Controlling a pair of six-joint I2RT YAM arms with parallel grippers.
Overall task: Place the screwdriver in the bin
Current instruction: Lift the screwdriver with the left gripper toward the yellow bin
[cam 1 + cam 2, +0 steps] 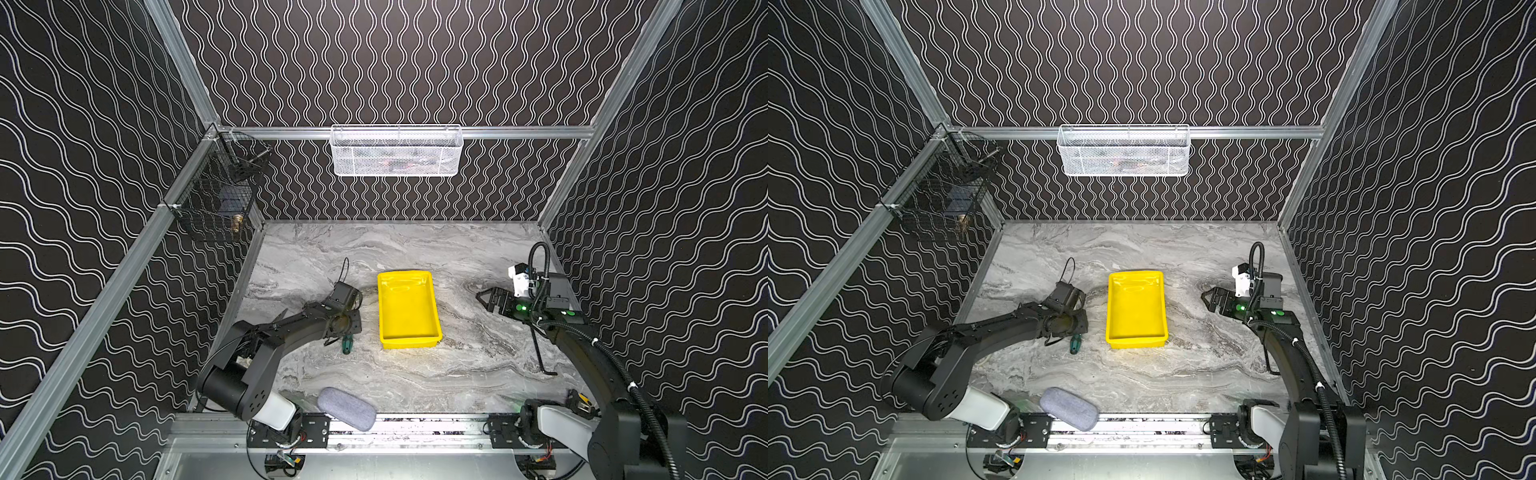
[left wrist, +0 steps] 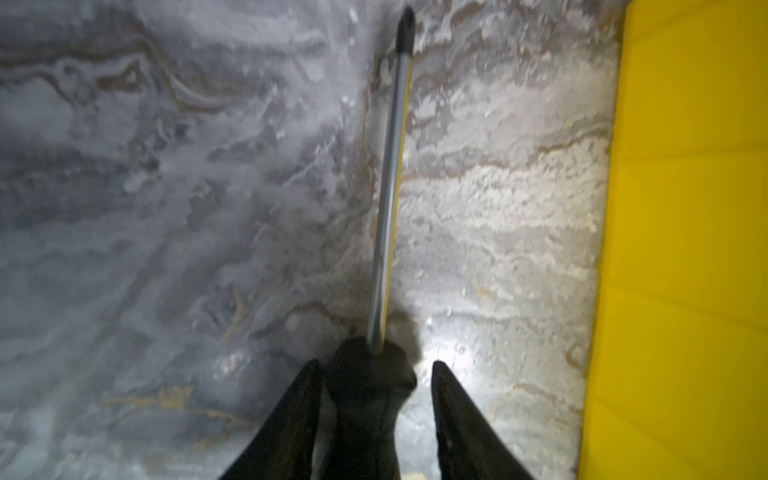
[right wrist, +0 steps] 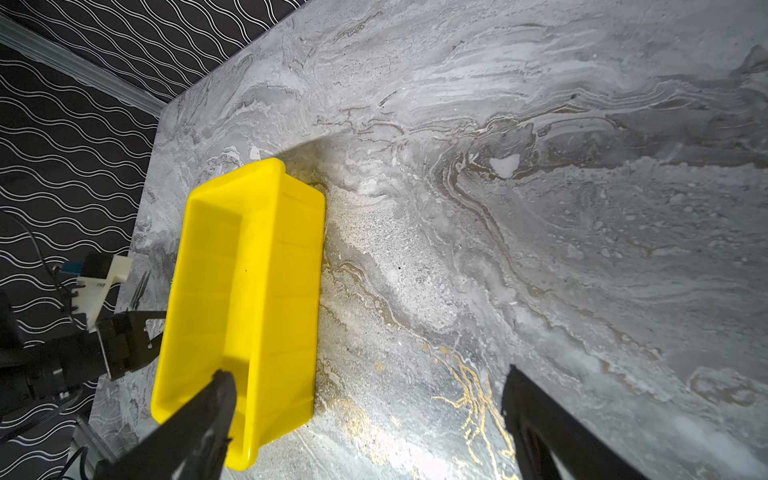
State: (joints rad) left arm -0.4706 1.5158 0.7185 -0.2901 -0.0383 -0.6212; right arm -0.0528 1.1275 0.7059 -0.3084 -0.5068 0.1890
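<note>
On the table [image 1: 415, 374], just left of the bin [image 1: 409, 343], your screwdriver [image 1: 346, 345] lies flat, outside the bin and not touching its wall. Your left gripper [image 2: 376, 362] is down over the handle. Its fingers [image 2: 299, 415] straddle the dark front of the handle at a narrow spread: one touches it, and a strip of bright table shows between the handle and the other, so you have no clamp on it.

Both top views show only the green butt of the handle poking out from under the left wrist [image 1: 1075, 343]. The left wrist view shows what they hide: the grey shaft [image 2: 388, 199] runs out to a dark tip, roughly parallel to the yellow bin wall [image 2: 685, 208], with bare table between them.

Your right gripper [image 1: 484, 297] hangs to the right of the bin, well apart from it, fingers [image 3: 540, 415] spread wide and holding nothing. Its wrist view looks along the bin [image 3: 282, 270].

The table is grey marbled stone. It is boxed in by black walls with white wavy lines on an aluminium frame.

A black hex key [image 1: 544, 361] lies by the right arm, and a grey fabric case [image 1: 347, 409] sits at the near edge. A white mesh basket [image 1: 395, 151] hangs on the back rail and a black wire basket [image 1: 216, 195] in the left corner. Nothing lies between the screwdriver and the bin.
</note>
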